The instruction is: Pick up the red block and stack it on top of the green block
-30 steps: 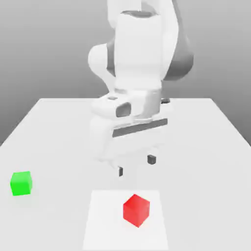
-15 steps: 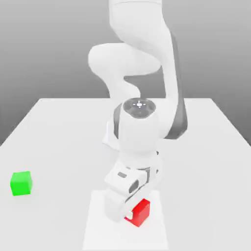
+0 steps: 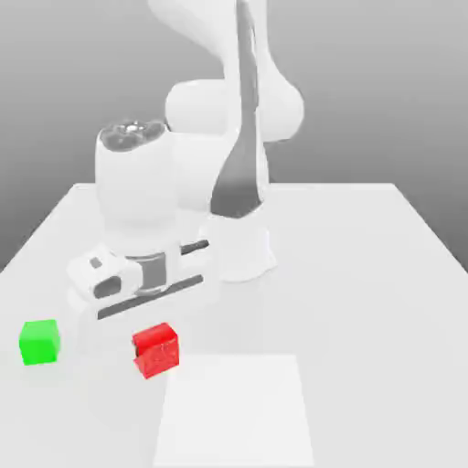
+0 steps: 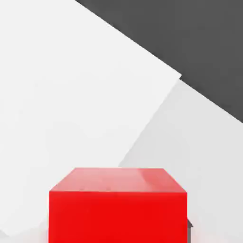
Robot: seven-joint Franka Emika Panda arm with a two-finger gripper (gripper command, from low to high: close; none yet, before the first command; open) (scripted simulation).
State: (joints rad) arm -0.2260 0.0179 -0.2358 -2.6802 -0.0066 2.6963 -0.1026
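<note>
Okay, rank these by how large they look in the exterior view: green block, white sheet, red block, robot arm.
1. Robot arm
2. White sheet
3. Red block and green block: too alike to rank, and the red one's nearness to the camera is unsure.

A bright-red block (image 3: 156,350), solid, plain-faced and cube-shaped, is held in the end effector (image 3: 146,331) and is turned at an angle in the exterior view, with several of its faces exposed. It is placed between the green block and the white square, nearer the middle of that view than the green one. In the hand view, its upper face is shown paler than the saturated face beside it. A bright-green block (image 3: 40,342), also a plain cube, is seated upright on the tabletop (image 3: 320,302) toward the exterior view's left, apart from the red block.
</note>
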